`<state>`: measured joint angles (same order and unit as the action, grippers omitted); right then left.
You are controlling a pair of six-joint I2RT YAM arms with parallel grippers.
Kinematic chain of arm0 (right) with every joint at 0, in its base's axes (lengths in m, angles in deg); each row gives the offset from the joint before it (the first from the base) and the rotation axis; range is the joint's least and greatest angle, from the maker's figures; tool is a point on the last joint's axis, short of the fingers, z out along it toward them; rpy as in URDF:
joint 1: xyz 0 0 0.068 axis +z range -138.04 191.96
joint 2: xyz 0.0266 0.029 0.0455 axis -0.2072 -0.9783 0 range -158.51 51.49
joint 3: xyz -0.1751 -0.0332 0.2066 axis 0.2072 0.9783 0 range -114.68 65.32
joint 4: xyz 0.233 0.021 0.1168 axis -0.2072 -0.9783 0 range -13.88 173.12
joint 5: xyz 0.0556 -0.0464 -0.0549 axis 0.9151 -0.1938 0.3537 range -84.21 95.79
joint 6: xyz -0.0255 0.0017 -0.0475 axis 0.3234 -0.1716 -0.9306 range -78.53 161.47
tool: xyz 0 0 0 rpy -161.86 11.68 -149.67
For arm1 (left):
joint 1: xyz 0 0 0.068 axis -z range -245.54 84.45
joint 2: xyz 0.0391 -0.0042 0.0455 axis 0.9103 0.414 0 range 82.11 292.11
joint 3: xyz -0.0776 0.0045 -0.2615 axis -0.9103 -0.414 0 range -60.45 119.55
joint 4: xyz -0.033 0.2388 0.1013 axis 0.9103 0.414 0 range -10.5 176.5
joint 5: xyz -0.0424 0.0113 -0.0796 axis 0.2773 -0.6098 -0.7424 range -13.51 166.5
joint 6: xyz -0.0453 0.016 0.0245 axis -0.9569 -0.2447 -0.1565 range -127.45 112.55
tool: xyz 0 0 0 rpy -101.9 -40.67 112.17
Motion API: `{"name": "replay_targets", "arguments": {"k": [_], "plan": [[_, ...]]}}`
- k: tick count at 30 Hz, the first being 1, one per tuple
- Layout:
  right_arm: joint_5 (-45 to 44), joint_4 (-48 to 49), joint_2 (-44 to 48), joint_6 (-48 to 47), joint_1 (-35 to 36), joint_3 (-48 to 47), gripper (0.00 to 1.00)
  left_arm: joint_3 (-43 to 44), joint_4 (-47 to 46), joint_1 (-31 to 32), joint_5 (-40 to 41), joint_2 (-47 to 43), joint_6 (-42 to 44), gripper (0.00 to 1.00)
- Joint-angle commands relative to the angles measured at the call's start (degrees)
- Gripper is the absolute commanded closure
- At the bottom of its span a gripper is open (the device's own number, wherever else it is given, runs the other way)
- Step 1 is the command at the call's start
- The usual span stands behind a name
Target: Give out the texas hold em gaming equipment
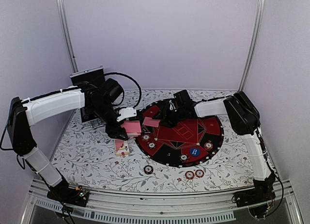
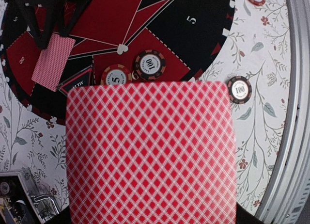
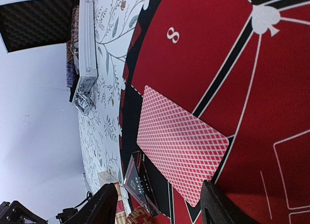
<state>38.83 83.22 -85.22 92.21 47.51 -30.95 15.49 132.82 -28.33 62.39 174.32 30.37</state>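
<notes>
Left gripper (image 1: 125,129) pinched shut on cards (image 2: 150,151); right gripper (image 3: 160,185) spread over single card (image 3: 181,144) on mat (image 3: 203,64). Right gripper best lifted straight up, w/o card being dragged.

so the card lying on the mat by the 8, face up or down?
Face down. The card lies flat on the mat with its red diamond-pattern back showing; no face visible.

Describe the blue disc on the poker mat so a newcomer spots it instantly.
Find the round red-and-black mat on the floral table. Near its front edge, toward the right arm, the blue button disc lies between two poker chips. It is the only solid blue piece; its neighbours are pale-faced with striped rims.
</notes>
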Motion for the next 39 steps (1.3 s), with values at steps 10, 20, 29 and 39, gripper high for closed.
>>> {"name": "replay_targets", "arguments": {"k": [10, 20, 29, 39], "plan": [[0.9, 5.7, 10.7, 1.8, 0.1, 11.2, 0.31, 0.8, 0.0, -0.5, -1.0, -1.2, -0.4, 1.00], [8.6, 20.9, 24.7, 9.7, 3.9, 25.0, 0.17, 1.3, -0.2, -0.5, -1.4, -1.2, -0.7, 1.00], [12.5, 30.5, 22.0, 16.6, 11.2, 27.0, 0.12, 2.7, 0.2, -0.5, -1.6, -1.5, -0.7, 1.00], [14.0, 35.6, 18.6, 20.4, 13.4, 24.4, 0.12, 3.0, 0.5, -0.5, -1.9, -1.4, -0.9, 1.00]]}}
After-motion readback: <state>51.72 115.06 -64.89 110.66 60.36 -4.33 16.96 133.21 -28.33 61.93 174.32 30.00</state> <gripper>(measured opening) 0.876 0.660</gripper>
